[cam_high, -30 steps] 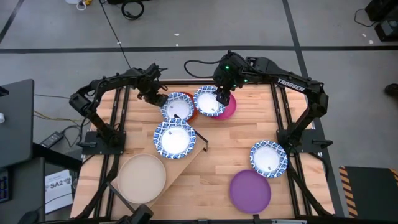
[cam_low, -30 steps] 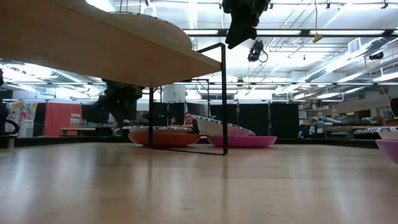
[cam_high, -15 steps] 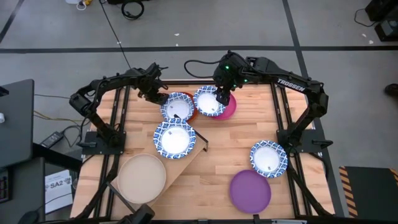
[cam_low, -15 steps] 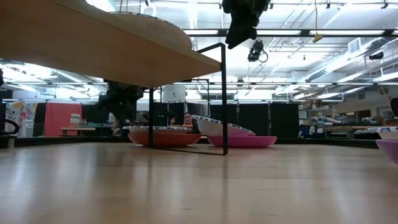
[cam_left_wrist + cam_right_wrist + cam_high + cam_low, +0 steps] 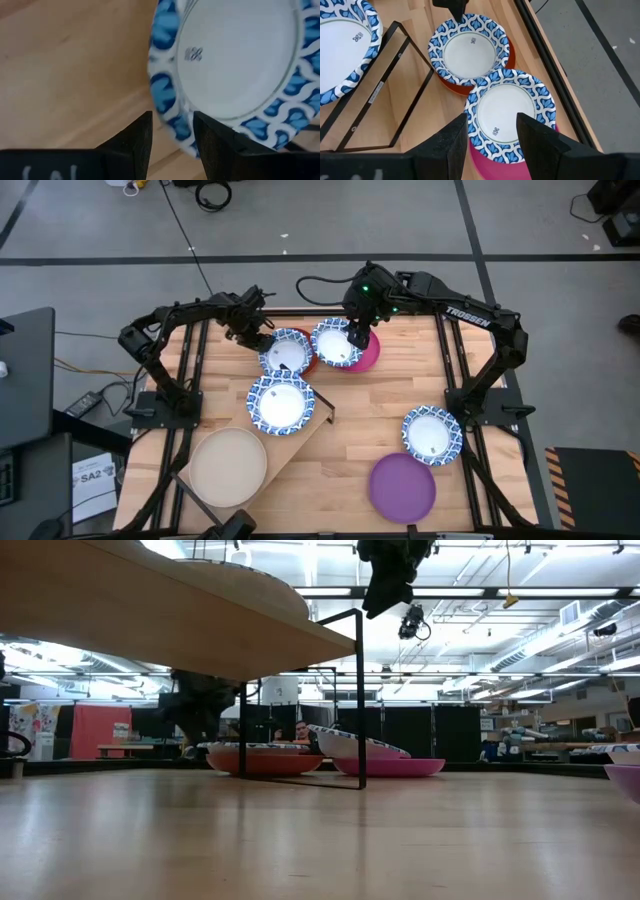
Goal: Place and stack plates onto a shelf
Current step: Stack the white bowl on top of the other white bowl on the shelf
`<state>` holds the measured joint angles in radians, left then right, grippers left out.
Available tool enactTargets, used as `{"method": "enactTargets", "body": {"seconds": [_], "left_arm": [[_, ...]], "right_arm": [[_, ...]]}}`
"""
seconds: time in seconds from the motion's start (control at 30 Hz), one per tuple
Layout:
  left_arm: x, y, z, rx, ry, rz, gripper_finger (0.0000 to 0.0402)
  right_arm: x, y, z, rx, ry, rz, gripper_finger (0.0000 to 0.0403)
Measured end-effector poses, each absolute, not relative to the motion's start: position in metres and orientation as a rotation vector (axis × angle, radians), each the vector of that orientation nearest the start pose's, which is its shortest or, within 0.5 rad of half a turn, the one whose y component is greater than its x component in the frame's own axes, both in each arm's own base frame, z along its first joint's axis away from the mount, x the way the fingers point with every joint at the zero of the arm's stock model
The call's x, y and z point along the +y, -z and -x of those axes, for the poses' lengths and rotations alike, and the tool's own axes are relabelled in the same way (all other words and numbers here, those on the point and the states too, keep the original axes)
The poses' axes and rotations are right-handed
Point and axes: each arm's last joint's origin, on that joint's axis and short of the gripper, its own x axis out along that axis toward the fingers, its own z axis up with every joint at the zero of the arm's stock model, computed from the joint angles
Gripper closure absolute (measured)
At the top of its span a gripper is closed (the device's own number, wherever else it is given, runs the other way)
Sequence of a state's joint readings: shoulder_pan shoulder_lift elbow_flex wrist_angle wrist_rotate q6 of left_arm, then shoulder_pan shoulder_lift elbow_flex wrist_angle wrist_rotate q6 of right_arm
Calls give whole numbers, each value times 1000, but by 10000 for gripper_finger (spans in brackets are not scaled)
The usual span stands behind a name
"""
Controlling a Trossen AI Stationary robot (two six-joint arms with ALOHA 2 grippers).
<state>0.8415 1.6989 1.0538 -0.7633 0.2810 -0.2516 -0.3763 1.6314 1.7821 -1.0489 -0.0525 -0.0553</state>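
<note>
A blue-and-white plate (image 5: 287, 352) lies in an orange plate (image 5: 265, 761) at the table's far middle. My left gripper (image 5: 259, 337) is open at this plate's far-left rim (image 5: 172, 122), one finger on either side of the rim. Beside it another blue-and-white plate (image 5: 336, 343) lies tilted in a magenta plate (image 5: 369, 354). My right gripper (image 5: 357, 334) is open and hangs well above them (image 5: 392, 585). The shelf (image 5: 312, 432) carries a blue-and-white plate (image 5: 281, 402) and a beige plate (image 5: 229, 467). My left gripper has the rim (image 5: 172, 122) of the blue-and-white plate between its open fingers, one finger (image 5: 210, 140) over the plate's inside and one (image 5: 137, 142) outside. It comes slanting down from the table's far left. I cannot tell whether a finger touches the rim.
A fourth blue-and-white plate (image 5: 432, 433) lies on the table at the right, and a purple plate (image 5: 403, 486) near the front right edge. The shelf's black legs (image 5: 326, 413) stand close to the near side of the orange plate.
My left gripper has gone a little toward the table's right, closing in on the rim of the blue-and-white plate in the orange one. The plates have kept still.
</note>
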Motion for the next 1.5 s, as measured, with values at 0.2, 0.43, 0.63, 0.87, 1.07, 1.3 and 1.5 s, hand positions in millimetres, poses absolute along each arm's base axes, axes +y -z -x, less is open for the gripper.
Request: {"method": "enactTargets", "body": {"seconds": [0.2,0.43,0.63,0.87,1.07,1.3,1.5], "left_arm": [[220,-172,-210,1135,-617,958,253],[220,-171,-210,1137,-617,959,253],[220,-171,-210,1139,-620,957,253],[220,-171,-210,1139,-619,956,274],[221,-171,-210,1139,-619,955,305],[221,-171,-209,1149,-626,924,348],[221,-171,-209,1149,-625,924,372]], "right_arm": [[-120,-388,-307,891,268,-123,228],[-120,-388,-307,891,268,-123,228],[-120,-388,-307,891,268,-123,228],[-120,-388,-307,891,268,-123,228],[-120,-388,-307,891,268,-123,228],[-120,-388,-307,891,268,-123,228],[-120,-388,-307,891,268,-123,228]]}}
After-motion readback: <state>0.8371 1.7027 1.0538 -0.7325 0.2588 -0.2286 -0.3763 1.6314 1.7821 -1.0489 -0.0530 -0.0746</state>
